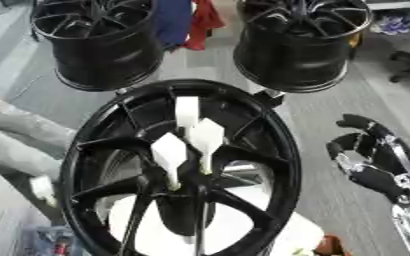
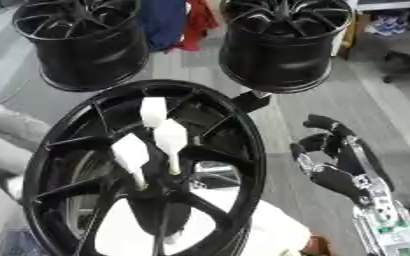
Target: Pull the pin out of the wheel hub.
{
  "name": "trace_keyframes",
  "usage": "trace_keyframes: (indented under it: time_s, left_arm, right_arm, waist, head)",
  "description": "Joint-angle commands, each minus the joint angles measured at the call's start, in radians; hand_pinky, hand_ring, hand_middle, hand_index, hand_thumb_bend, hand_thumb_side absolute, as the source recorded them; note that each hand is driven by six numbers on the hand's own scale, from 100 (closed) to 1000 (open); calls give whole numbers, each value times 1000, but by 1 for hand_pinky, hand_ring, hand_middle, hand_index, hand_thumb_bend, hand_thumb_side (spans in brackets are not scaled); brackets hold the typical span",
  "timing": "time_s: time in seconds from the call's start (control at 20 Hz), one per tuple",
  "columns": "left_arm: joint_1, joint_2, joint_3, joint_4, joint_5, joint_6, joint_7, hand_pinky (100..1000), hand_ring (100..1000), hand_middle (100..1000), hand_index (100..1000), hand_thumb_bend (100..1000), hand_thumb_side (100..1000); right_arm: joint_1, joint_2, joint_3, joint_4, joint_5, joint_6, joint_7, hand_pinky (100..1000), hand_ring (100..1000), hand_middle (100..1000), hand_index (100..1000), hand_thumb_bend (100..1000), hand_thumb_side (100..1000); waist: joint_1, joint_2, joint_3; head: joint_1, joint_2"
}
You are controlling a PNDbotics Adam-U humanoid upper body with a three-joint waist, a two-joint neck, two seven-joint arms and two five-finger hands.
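Closest to me stands the black wheel hub [image 1: 95,165], upright on its rim with its spoked face turned up toward my cameras, filling the lower middle of both views. Three white pins sit in its centre, each with a broad block-shaped head on a thin stem that runs down into the hub's middle. One pin [image 1: 169,155] is lowest and farthest from my hand, a second [image 1: 206,140] stands just beside it on the side nearer my hand, and a third [image 1: 187,111] rises behind them, its stem hidden by the other two. Something white shows through the gaps between the lower spokes.

My right hand [image 2: 331,160] hangs off to the side of the hub, apart from the rim and touching nothing. Its black fingers are loosely curved and spread, holding nothing, with the silver forearm trailing toward the lower corner. I cannot see my left hand.

Beyond the hub, two more black wheels [image 1: 99,42] [image 1: 300,42] stand raised above the grey floor, with red and blue cloth [image 1: 187,22] between them.
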State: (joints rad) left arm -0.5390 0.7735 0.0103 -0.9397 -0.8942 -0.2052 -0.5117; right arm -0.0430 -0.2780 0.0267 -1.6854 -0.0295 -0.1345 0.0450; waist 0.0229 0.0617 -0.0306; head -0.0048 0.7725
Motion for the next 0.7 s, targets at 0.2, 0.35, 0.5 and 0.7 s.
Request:
trace_keyframes:
  time_s: [0.2, 0.35, 0.5, 0.7]
  left_arm:
    - [47, 4, 79, -19, 72, 46, 162, 749, 756, 805, 913, 573, 548]
    - [110, -29, 119, -104, 260, 50, 267, 702, 683, 739, 866, 481, 542]
    - [205, -78, 155, -266, 447, 38, 397, 684, 656, 715, 842, 412, 541]
    - [300, -191, 202, -481, 621, 55, 545, 657, 627, 689, 818, 372, 516]
  right_arm:
    - [-6, -11, -12, -10, -5, -2, -7, 644, 641, 756, 833, 328, 117]
    - [-6, -9, -13, -10, -6, -2, -8, 644, 641, 756, 833, 329, 118]
    - [-6, -7, -16, -11, -6, -2, -11, 644, 640, 756, 833, 330, 117]
    - [-11, -3, -16, -12, -7, -3, -11, 644, 641, 756, 833, 329, 117]
  waist:
    - [-1, -8, 7]
    - [-4, -6, 12]
    - [-7, -1, 16]
    - [-12, 6, 23]
  head:
    - [-8, -2]
    - [-13, -2]
    - [-18, -2]
    - [-23, -2]
